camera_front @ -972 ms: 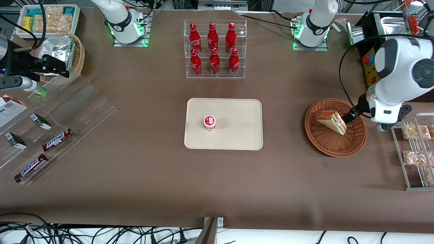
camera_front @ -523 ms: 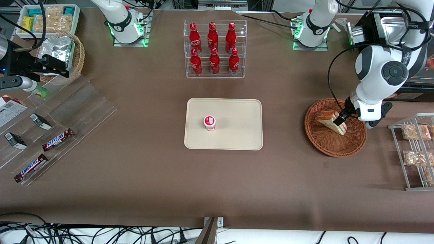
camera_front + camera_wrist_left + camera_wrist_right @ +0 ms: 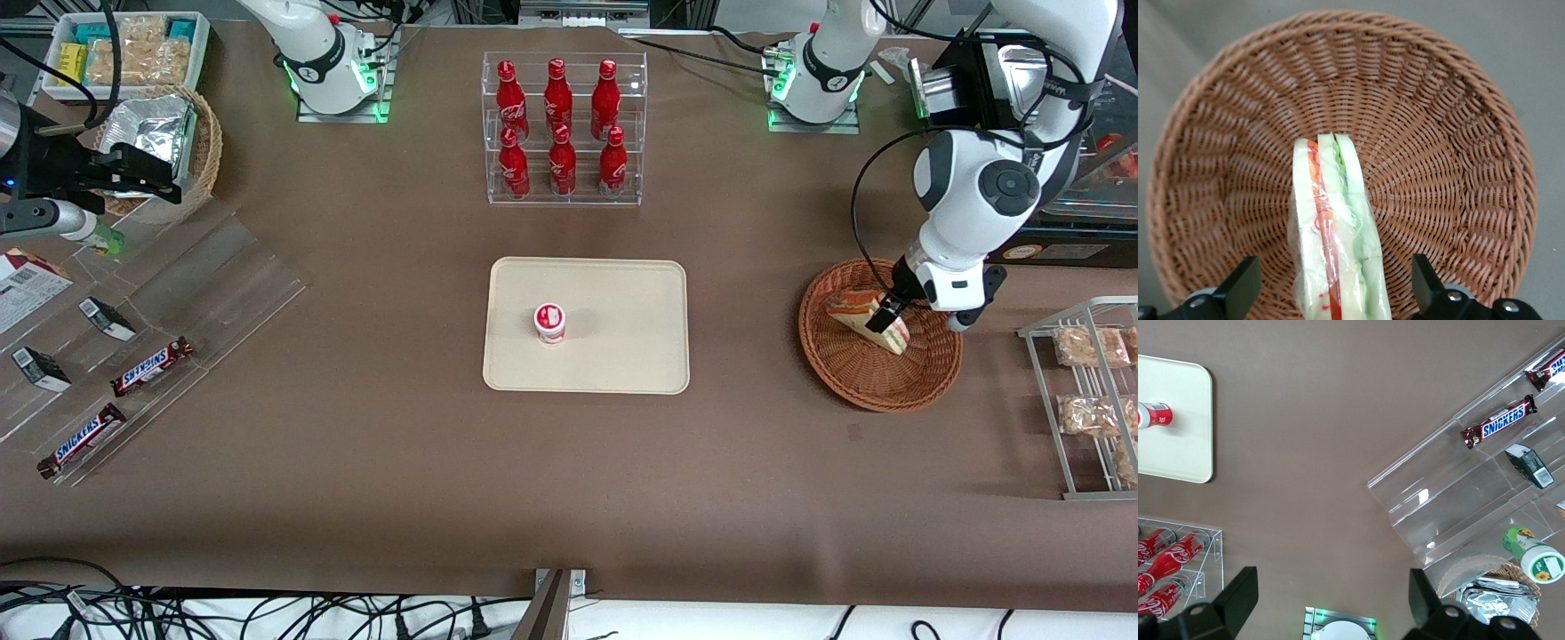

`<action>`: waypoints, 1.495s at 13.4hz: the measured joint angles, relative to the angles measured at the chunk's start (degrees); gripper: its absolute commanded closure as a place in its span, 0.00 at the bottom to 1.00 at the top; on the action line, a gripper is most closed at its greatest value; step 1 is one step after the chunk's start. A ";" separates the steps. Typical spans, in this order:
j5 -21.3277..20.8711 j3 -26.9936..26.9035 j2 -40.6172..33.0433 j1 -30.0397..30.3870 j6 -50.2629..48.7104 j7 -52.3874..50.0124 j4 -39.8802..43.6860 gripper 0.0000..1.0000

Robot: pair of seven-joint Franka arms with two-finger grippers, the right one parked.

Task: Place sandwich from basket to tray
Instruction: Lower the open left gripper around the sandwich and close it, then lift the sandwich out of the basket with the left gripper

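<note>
Gripper [image 3: 889, 315] of the working left arm, coming down above the basket [image 3: 880, 334] with its two fingers spread wide apart, one on each side of the sandwich [image 3: 867, 318] and neither touching it. The wrist view shows the fingers [image 3: 1238, 290] flanking the wedge [image 3: 1335, 240], which stands on edge in its clear wrap on the woven basket floor [image 3: 1438, 167], showing pale bread with red and green filling layers.

Remaining items, ordered across the front view from the parked arm's end of the table:

- Clear acrylic stepped rack [image 3: 133, 329] holding two brown bars, each reading "SNICKERS" in blue on white [image 3: 151, 366] [image 3: 82, 440], and two small dark packets whose print is too small to read. The right wrist view repeats both "SNICKERS" bars [image 3: 1498, 421].
- Tan wicker basket with silver foil [image 3: 160, 142], farther from the front camera than the rack.
- Clear bottle rack [image 3: 564, 129] with six red bottles bearing white script too small to read.
- Cream tray [image 3: 622, 356], nearer the camera than the bottle rack, carrying one small red-and-white cup [image 3: 550, 322]; its label is not legible.
- Reddish-brown basket with sandwich, well apart from the tray, toward the working arm's end.
- Wire rack of bagged tan snacks [image 3: 1089, 391] at the table edge.
</note>
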State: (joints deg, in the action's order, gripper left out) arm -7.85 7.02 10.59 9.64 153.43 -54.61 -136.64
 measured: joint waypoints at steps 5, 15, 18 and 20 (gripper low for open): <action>0.00 0.00 2.55 0.01 3.40 -0.51 -1.16 1.00; -0.69 0.07 0.97 0.04 0.56 -0.66 0.22 1.00; -0.88 1.08 -2.08 0.04 -13.55 -0.29 7.53 1.00; -0.90 2.62 -3.58 0.01 -25.15 1.31 14.98 1.00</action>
State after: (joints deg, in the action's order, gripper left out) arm -8.75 9.64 7.01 9.65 128.28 -53.30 -121.67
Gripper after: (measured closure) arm 0.806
